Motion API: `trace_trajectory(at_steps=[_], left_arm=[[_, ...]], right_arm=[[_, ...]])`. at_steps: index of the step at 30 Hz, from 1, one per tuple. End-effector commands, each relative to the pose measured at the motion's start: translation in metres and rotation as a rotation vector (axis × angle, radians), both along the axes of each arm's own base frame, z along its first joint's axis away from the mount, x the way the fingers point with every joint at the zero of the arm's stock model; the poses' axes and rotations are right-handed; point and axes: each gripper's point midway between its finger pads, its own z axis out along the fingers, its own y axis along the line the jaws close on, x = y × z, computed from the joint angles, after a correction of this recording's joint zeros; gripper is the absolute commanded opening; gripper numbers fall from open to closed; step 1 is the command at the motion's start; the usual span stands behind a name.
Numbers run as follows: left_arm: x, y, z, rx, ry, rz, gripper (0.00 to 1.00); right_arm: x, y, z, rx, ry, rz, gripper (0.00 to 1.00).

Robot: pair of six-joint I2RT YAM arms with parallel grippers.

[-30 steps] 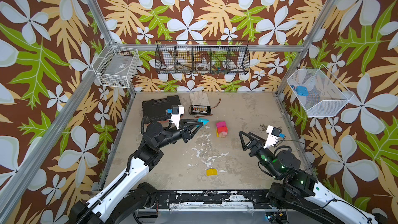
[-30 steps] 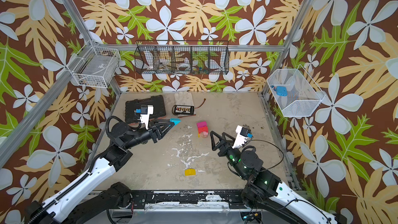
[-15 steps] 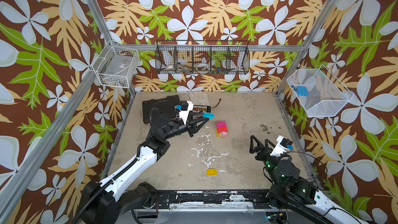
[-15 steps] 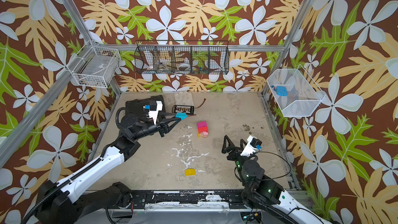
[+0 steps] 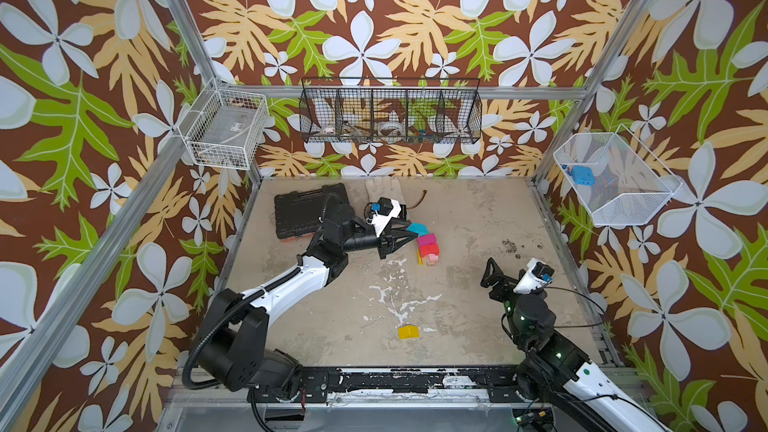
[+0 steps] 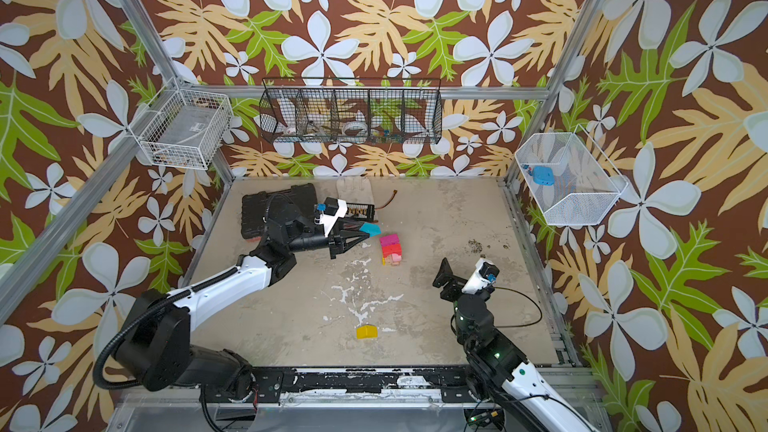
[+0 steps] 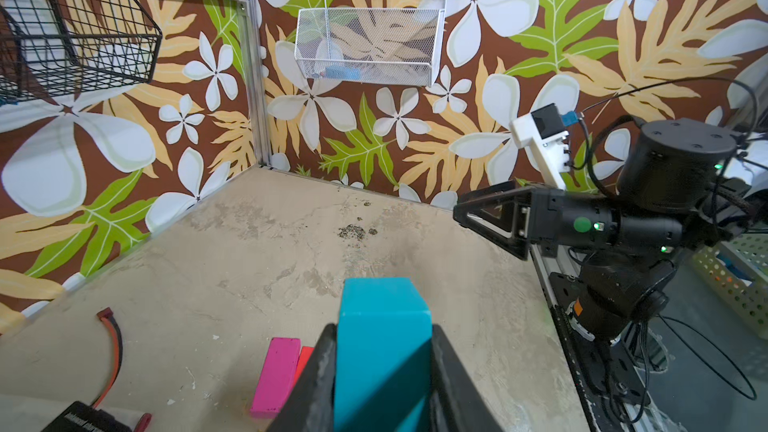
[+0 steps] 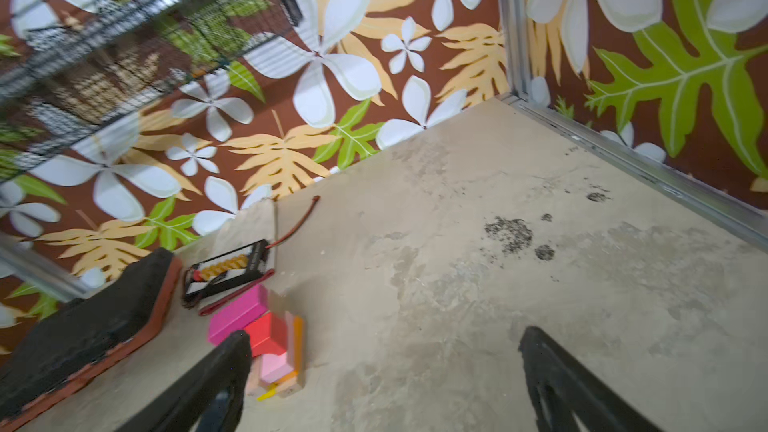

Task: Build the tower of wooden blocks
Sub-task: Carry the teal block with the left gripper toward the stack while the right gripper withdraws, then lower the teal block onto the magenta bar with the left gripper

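Holding teal block (image 5: 419, 227) in L tool (image 5: 412, 231), fingers clamped on its two side faces. The block is clear of the surface (image 5: 478, 326).

Tower (image 5: 428, 248) stands mid-surface, towards the back. Magenta block (image 5: 427, 239) on top, red under it, pink and orange/plain wood at the base. A yellow sliver shows at the foot, shape unclear.

Key relation: in both top views the teal block sits just beside the tower's top, up and to the left of it, and not yet over it. L wrist view agrees: magenta top lies low and off to one side of the held block, not beneath it. So the tower lies ahead of L tool and slightly off its reach line. Judged next move is a short shift further along + sideways, then lower.

Axes: magenta block's long axis runs approx along L tool's reach line. Teal block looks to run the same way btwn the fingers, so prob little or no wrist turn is needed. Can't tell the height gap.

R tool (image 8: 384, 336) has fingers wide apart, empty, well apart from the tower at front right. L arm is clearly nearer.

Yellow block (image 5: 408, 332) lies loose near the front edge, well apart from the tower. Prob R arm's reach.

Risk: the stack is narrow and a side nudge from L tool's lower finger could topple it.
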Motion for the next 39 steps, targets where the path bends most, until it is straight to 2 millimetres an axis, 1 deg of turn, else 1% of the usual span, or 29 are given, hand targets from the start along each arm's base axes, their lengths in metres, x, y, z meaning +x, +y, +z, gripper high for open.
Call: trace_trajectory(at_steps=[1, 4, 6, 7, 9, 12, 15, 18, 26, 35, 39], left_arm=[[0.008, -0.011, 0.000, -0.016, -0.058, -0.044, 0.00], [0.023, -0.023, -0.020, 0.011, -0.020, -0.050, 0.00], [0.038, -0.029, -0.035, 0.041, 0.019, -0.036, 0.00], [0.046, -0.034, -0.043, 0.066, 0.036, -0.023, 0.00], [0.056, -0.043, -0.060, 0.122, 0.053, -0.016, 0.00], [0.063, -0.053, -0.076, 0.167, 0.047, -0.028, 0.00], [0.068, -0.056, -0.088, 0.180, 0.046, -0.024, 0.00], [0.073, -0.055, -0.101, 0.212, 0.040, 0.003, 0.00], [0.069, -0.055, -0.119, 0.203, 0.020, -0.007, 0.00], [0.077, -0.058, -0.121, 0.131, 0.002, 0.020, 0.00], [0.075, -0.060, -0.124, 0.130, -0.015, -0.001, 0.00]], right_arm=[[0.016, -0.001, -0.005, 0.059, 0.009, 0.062, 1.00], [0.021, -0.027, -0.018, 0.026, 0.047, -0.019, 1.00], [0.019, -0.040, -0.024, 0.011, 0.057, -0.088, 1.00], [0.019, -0.041, -0.023, 0.017, 0.043, -0.092, 1.00], [0.021, -0.035, -0.020, 0.015, 0.002, -0.056, 1.00], [0.017, -0.047, -0.031, 0.019, -0.020, -0.124, 1.00], [0.016, -0.046, -0.030, 0.021, -0.038, -0.113, 1.00], [0.015, -0.044, -0.031, 0.023, -0.051, -0.100, 1.00], [0.016, -0.043, -0.033, 0.021, -0.041, -0.097, 1.00], [0.016, -0.042, -0.032, 0.022, -0.048, -0.092, 1.00], [0.016, -0.042, -0.033, 0.021, -0.047, -0.088, 1.00]])
